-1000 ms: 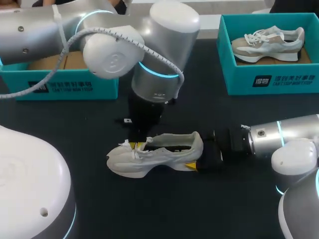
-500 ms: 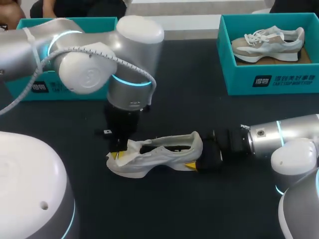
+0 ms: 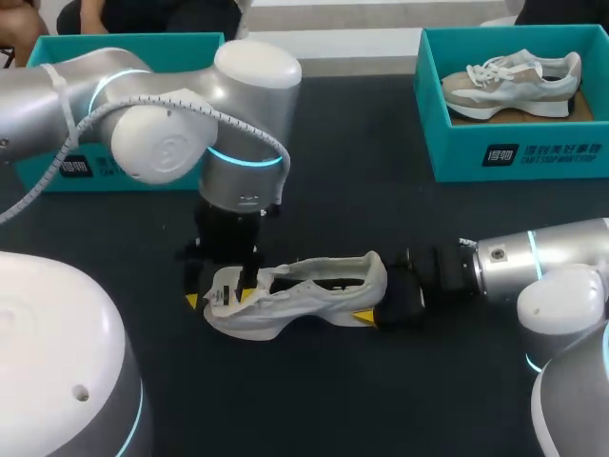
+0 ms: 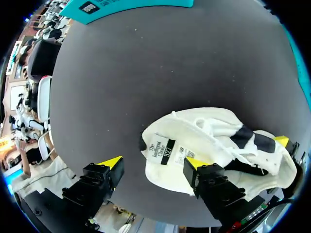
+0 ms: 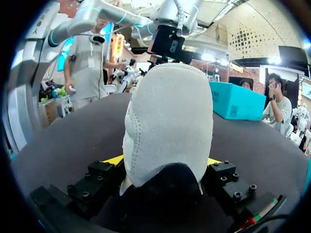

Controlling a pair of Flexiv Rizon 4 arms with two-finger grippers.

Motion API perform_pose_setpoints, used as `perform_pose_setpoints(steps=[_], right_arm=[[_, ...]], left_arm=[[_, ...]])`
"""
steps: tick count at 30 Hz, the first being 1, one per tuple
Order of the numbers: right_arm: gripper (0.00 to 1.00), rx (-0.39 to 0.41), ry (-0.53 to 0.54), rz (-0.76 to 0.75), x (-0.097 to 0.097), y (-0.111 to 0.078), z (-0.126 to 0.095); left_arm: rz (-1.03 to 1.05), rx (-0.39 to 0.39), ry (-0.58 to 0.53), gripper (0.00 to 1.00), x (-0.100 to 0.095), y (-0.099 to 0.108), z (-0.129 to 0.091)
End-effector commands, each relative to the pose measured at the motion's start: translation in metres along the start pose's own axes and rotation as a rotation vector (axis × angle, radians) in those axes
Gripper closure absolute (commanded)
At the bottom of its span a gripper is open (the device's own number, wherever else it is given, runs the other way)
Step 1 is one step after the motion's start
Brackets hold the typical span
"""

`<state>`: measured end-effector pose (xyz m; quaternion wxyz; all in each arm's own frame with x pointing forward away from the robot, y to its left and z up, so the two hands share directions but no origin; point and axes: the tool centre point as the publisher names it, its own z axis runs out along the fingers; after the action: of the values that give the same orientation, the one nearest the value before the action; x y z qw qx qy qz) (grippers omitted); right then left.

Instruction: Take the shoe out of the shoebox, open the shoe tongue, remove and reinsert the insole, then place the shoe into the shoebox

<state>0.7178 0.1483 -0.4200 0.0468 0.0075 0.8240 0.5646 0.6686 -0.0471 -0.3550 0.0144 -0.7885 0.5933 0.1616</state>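
While the mouth of the shoe [image 3: 304, 290] is worked on, its heel is clamped from both sides by the right claw [image 5: 164, 160], presumably so that the shoe cannot slide. That claw is laid low on the surface [image 3: 381, 400] directly behind the heel. The shoe is thereby held upright on its sole, outside any box, with its toe pointed away from that claw. At the toe end of the shoe the left claw [image 4: 152, 163] is hung from above with its fingers apart. One yellow tip is seen against the upper at the forefoot and the other is set just beside the shoe over bare surface, so nothing is gripped by it. Between those tips the tongue [image 4: 163, 148] is shown folded forward over the toe with its labelled underside turned up. This is judged to be why the left claw is placed there: the tongue is wanted out of the way so that the mouth is cleared for the insole. Whether the insole is seated inside cannot be told, since only a dark opening is visible. Beyond the shoe on the left arm's side, a teal shoebox [image 3: 143, 40] is partly hidden by that arm and is taken to be where the shoe is to be returned. Well apart from the shoe on the right arm's side, a second teal box [image 3: 561, 157] is occupied by another shoe [image 3: 514, 78].
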Motion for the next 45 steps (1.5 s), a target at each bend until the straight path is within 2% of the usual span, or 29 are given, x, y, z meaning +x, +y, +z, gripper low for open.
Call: perform_pose_setpoints(steps=[1,8,11,12,17,19,20,24,27,28,29,32,45], right_arm=[[1.0,0.003,-0.001,0.0,-0.002,-0.004,0.008],[1.0,0.003,-0.001,0.0,-0.002,-0.004,0.008],[1.0,0.003,-0.001,0.0,-0.002,-0.004,0.008],[1.0,0.003,-0.001,0.0,-0.002,-0.004,0.008],[1.0,0.003,-0.001,0.0,-0.002,-0.004,0.008],[1.0,0.003,-0.001,0.0,-0.002,-0.004,0.008],[1.0,0.003,-0.001,0.0,-0.002,-0.004,0.008],[1.0,0.003,-0.001,0.0,-0.002,-0.004,0.008],[1.0,0.003,-0.001,0.0,-0.002,-0.004,0.008],[1.0,0.003,-0.001,0.0,-0.002,-0.004,0.008],[1.0,0.003,-0.001,0.0,-0.002,-0.004,0.008],[1.0,0.003,-0.001,0.0,-0.002,-0.004,0.008],[1.0,0.003,-0.001,0.0,-0.002,-0.004,0.008]], left_arm=[[0.188,0.054,0.086,0.0,-0.006,0.011,-0.038],[0.427,0.197,0.08,0.0,0.009,0.022,-0.102],[0.546,0.26,0.038,0.0,0.018,0.026,-0.123],[0.638,0.285,0.025,0.0,0.025,0.027,-0.136],[1.043,0.346,-0.025,0.0,0.043,0.038,-0.16],[1.21,0.351,-0.024,0.0,0.048,0.042,-0.167],[1.307,0.329,-0.004,0.0,0.05,0.044,-0.171],[1.666,0.319,0.04,0.0,0.049,0.053,-0.184],[1.878,0.347,0.035,0.0,0.051,0.058,-0.188],[1.935,0.357,0.057,0.57,0.052,0.06,-0.19],[2.005,0.353,0.106,1.0,0.052,0.063,-0.194],[2.099,0.38,0.153,1.0,0.051,0.066,-0.2],[2.099,0.38,0.153,1.0,0.051,0.066,-0.2]])
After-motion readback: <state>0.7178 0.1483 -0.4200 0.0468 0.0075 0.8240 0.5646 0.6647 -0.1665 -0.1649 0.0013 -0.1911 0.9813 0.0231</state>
